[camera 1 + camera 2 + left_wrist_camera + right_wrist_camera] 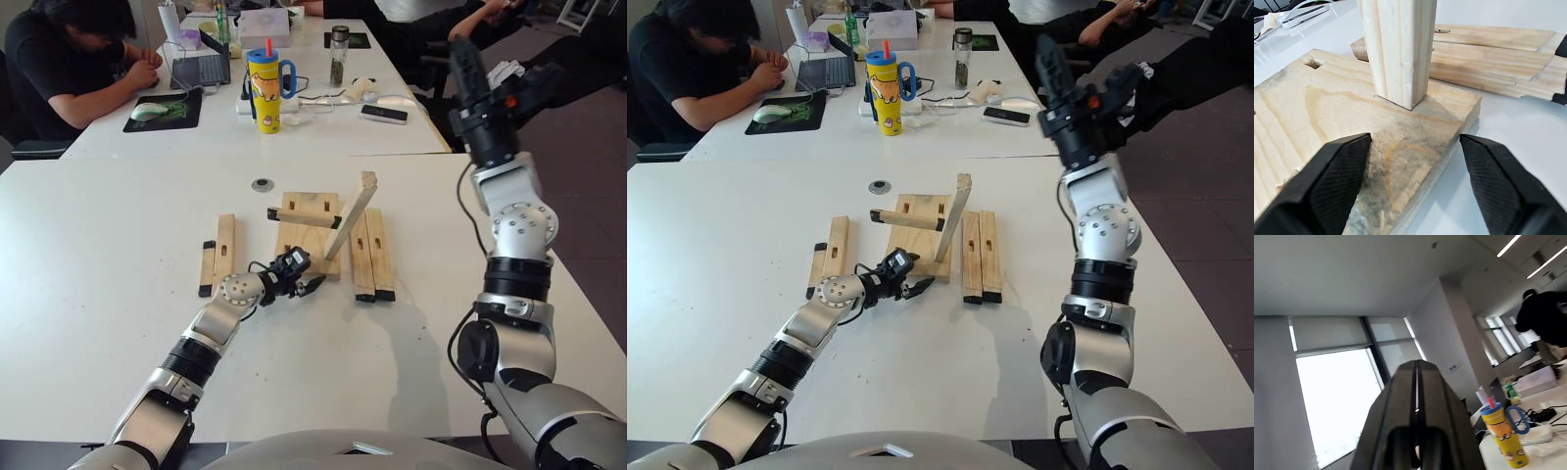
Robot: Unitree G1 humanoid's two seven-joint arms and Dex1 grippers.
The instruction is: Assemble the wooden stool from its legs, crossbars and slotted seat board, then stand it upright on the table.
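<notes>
Seat board (299, 245) lies flat mid-table. One leg (353, 213) stands at its near right corner, leaning right, probably not fully seated. A crossbar (304, 217) juts from the leg, above the board. Two spare legs (372, 253) lie just right of the board, and two pieces (223, 250) to its left.

Left claw (313, 284) is spread wide at the board's near edge, holding nothing. Right claw (460, 49) is raised high at right, fingers pressed together, empty.

The wood looks light, stiff and dry, and the board may slide. Best hold is low on the leg, near the joint.
</notes>
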